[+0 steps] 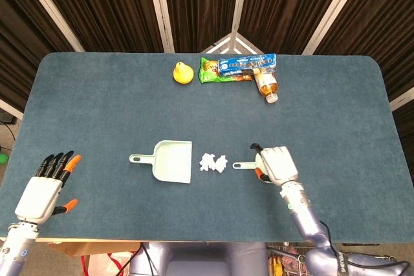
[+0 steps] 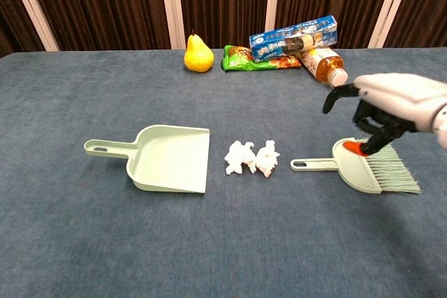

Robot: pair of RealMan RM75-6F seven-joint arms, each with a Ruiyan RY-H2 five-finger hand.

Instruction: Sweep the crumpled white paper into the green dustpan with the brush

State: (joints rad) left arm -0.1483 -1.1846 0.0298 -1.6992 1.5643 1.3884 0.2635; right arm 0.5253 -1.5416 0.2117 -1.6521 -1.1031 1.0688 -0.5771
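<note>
The green dustpan (image 1: 173,161) (image 2: 171,158) lies flat at mid-table, its handle pointing left and its mouth facing right. Two bits of crumpled white paper (image 1: 213,162) (image 2: 251,157) sit just right of the mouth. Beyond them lies the green brush (image 1: 242,165) (image 2: 363,171), handle toward the paper, bristles to the right. My right hand (image 1: 277,164) (image 2: 391,106) hovers over the brush head with fingers curled downward; an orange fingertip is above the brush back, but nothing is gripped. My left hand (image 1: 48,185) hovers near the front left edge, fingers spread and empty; only the head view shows it.
Along the far edge stand a yellow pear (image 1: 183,73) (image 2: 198,54), a green snack bag (image 1: 210,69), a blue box (image 1: 247,63) (image 2: 293,36) and a bottle on its side (image 1: 267,84) (image 2: 323,64). Dark curtains hang behind the table.
</note>
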